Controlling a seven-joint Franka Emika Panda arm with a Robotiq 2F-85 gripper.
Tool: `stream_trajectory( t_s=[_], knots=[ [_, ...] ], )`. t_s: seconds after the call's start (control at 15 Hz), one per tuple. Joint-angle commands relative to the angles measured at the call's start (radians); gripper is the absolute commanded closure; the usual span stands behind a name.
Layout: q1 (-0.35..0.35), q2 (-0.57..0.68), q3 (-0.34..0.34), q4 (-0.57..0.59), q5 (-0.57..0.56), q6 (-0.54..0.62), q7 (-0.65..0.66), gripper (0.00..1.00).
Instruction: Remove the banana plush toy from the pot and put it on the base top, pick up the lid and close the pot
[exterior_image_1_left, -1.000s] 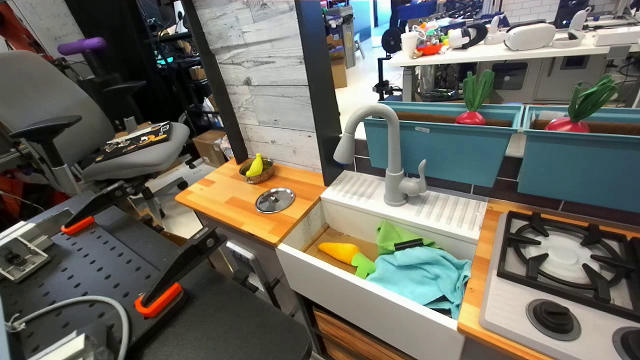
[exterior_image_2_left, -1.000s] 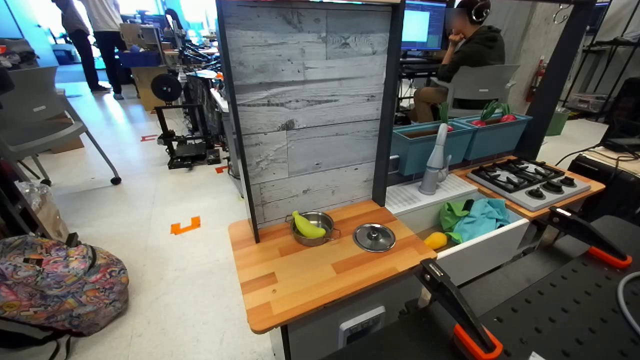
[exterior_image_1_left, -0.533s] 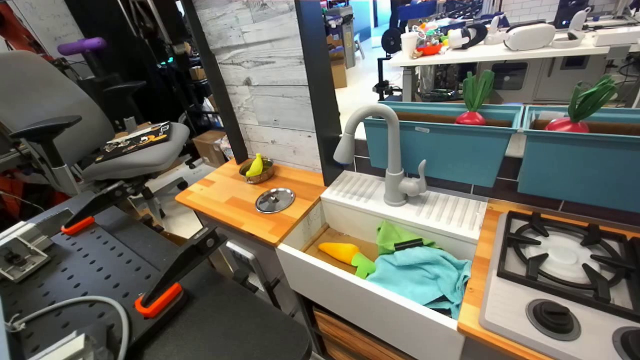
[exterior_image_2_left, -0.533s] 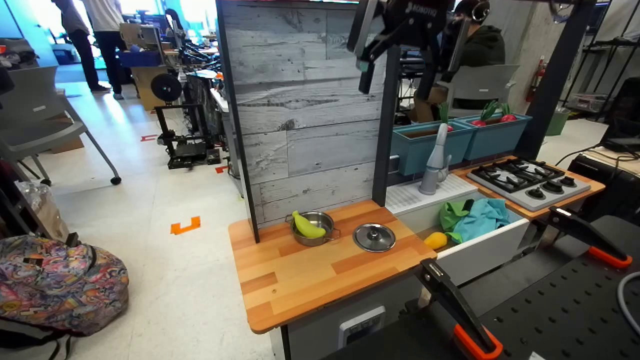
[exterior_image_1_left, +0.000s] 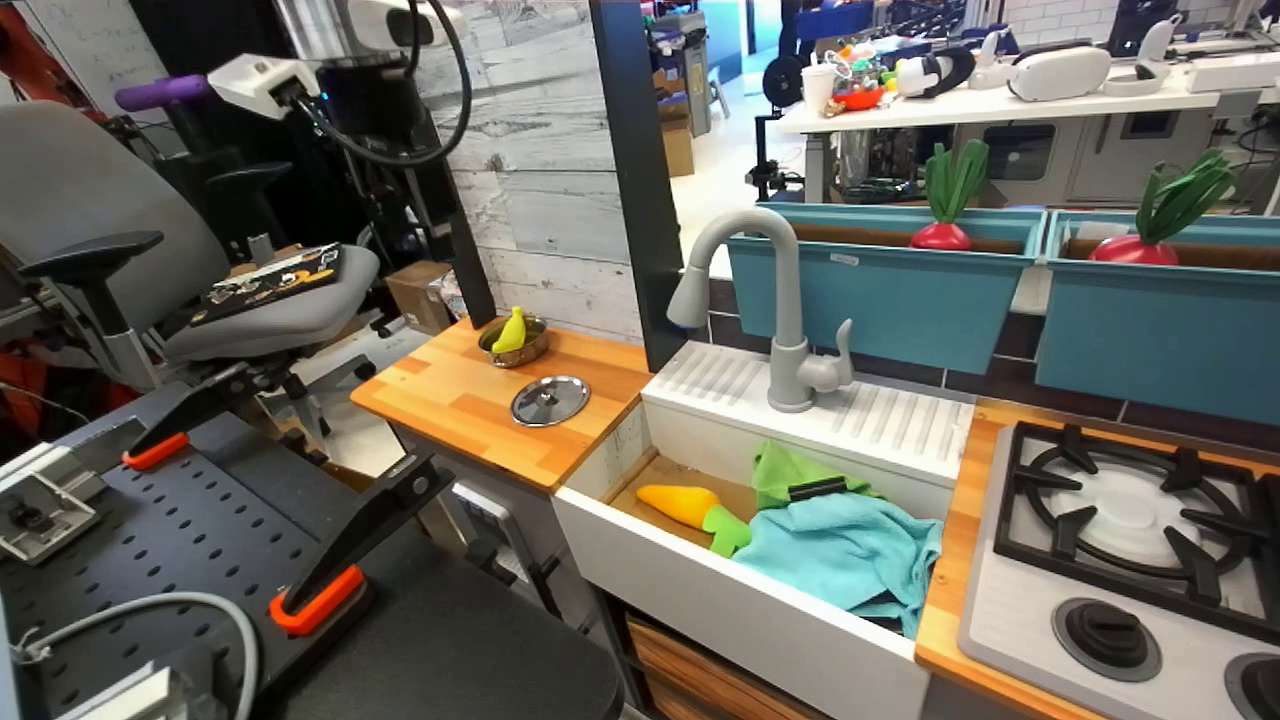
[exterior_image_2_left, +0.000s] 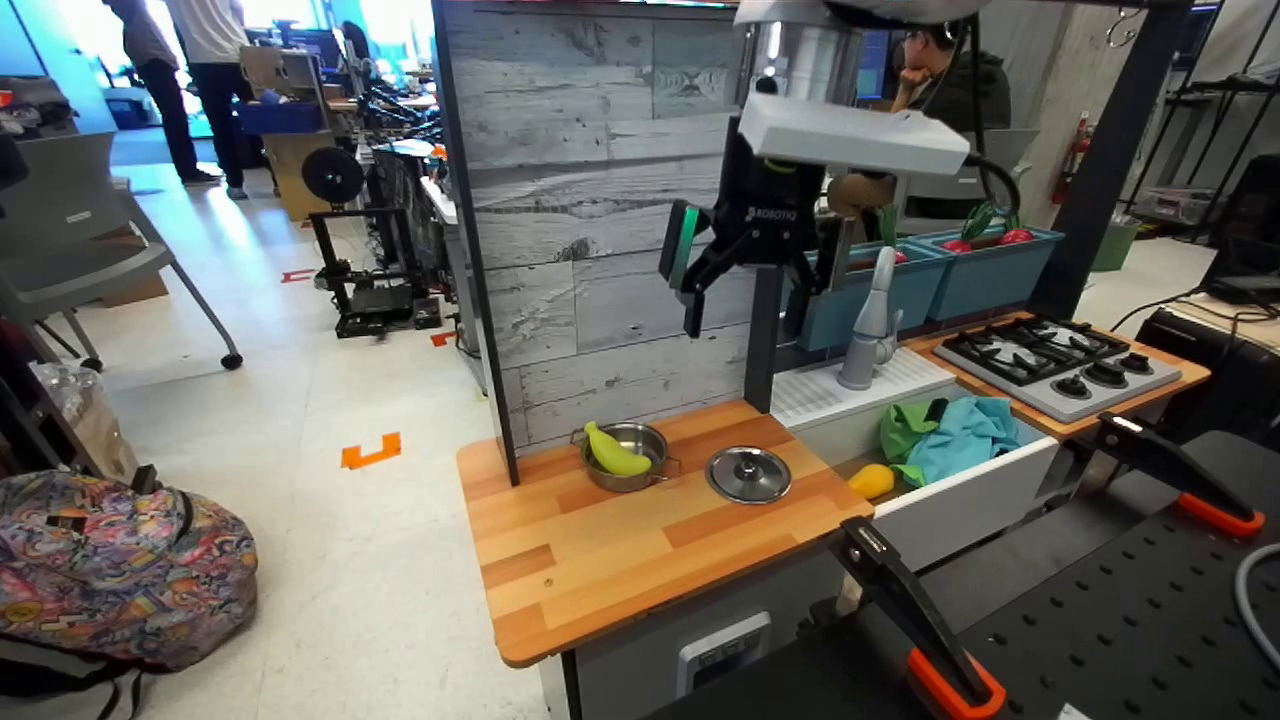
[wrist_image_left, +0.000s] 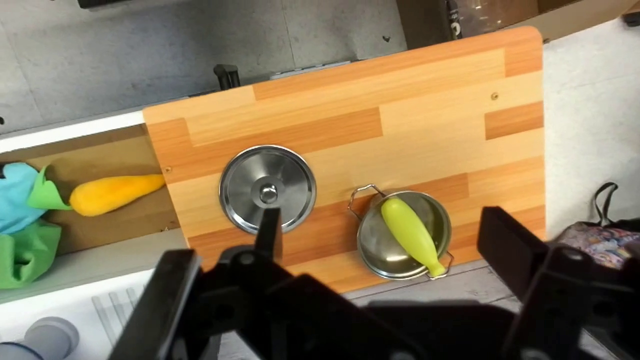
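Note:
The yellow-green banana plush toy (wrist_image_left: 412, 232) lies tilted in the steel pot (wrist_image_left: 372, 250), one end over the rim by a handle. The banana (exterior_image_2_left: 617, 458) and pot (exterior_image_2_left: 622, 485) stand near the wall panel in both exterior views. The round steel lid (wrist_image_left: 250, 185) lies flat, knob up, beside the pot; it also shows in an exterior view (exterior_image_2_left: 748, 475). All rest on the wooden base top (exterior_image_2_left: 600, 560). My gripper (exterior_image_2_left: 745, 318) is open and empty, high above the base top. In the wrist view the fingers (wrist_image_left: 382, 225) stand apart on either side of the pot, well above it.
The grey wood wall panel (exterior_image_2_left: 630, 250) rises right behind the pot. A white sink (exterior_image_1_left: 740, 610) adjoins the base top, holding a yellow plush (exterior_image_1_left: 680, 503) and blue cloth (exterior_image_1_left: 850, 550). A grey faucet (exterior_image_1_left: 790, 300) stands behind it. A black clamp (exterior_image_2_left: 910, 610) is at the front.
The arm was out of view one second ago. My gripper has come down from the top of an exterior view, moving lower and slightly left. Banana, pot and lid have not moved.

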Motion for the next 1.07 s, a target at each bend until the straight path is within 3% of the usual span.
stream_trajectory(
  t_s=[0.0,0.53,1.0],
  knots=[
    [0.013,0.036,-0.015,0.03,-0.011,-0.008,0.013,0.0],
    [0.017,0.067,-0.016,0.052,-0.009,-0.002,0.024,0.0],
    [0.06,0.205,-0.021,0.141,-0.007,0.136,0.085,0.0]
  ],
)
